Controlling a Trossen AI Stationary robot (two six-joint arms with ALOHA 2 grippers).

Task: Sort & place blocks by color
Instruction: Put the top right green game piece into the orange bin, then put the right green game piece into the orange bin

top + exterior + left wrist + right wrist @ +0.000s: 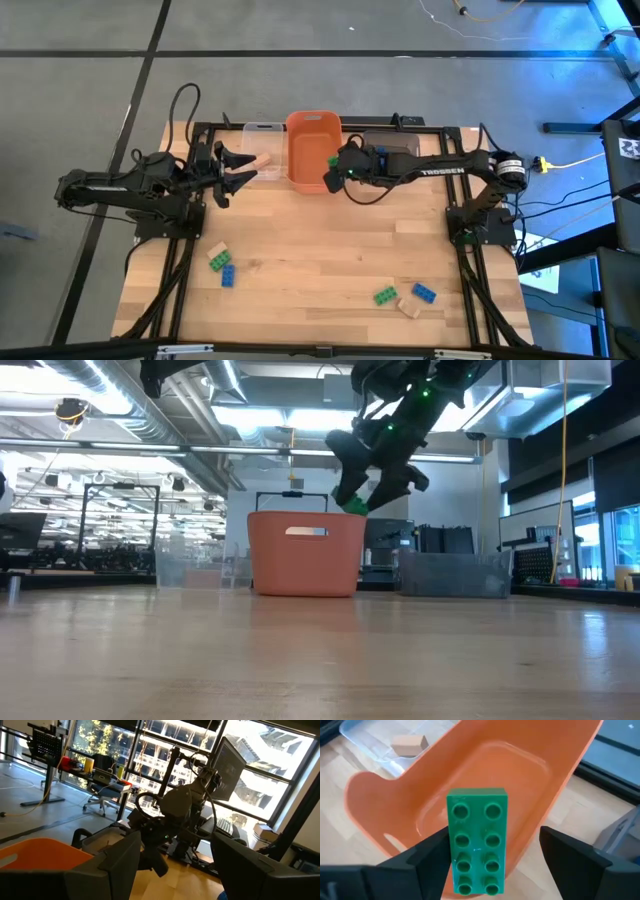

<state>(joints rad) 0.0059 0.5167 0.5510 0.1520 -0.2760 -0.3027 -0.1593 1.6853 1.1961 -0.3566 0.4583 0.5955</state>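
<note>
My right gripper (335, 172) hovers over the right rim of the orange bin (313, 150) and is open. A green studded block (476, 842) sits between its fingers, studs toward the wrist camera, close to one finger (427, 857) and clearly apart from the other (570, 855). In the low view the green block (353, 506) shows just above the orange bin (305, 555). My left gripper (236, 168) is open beside the clear bin (262, 135), where one tan block (262, 160) lies. On the table lie two loose groups of tan, green and blue blocks (220, 263) (405, 297). My right gripper has the green block's long side (451, 845) right against the inner face of one finger, while a wide gap separates the block from the other finger. I cannot tell whether that finger touches it. The block is clear of the bin, above its inside.
A grey bin (392, 142) stands to the right of the orange one, along the far edge. The near half of the wooden table (320, 250) holds only the two block groups, near left and near right. The left wrist view shows the right arm (175, 815) ahead.
</note>
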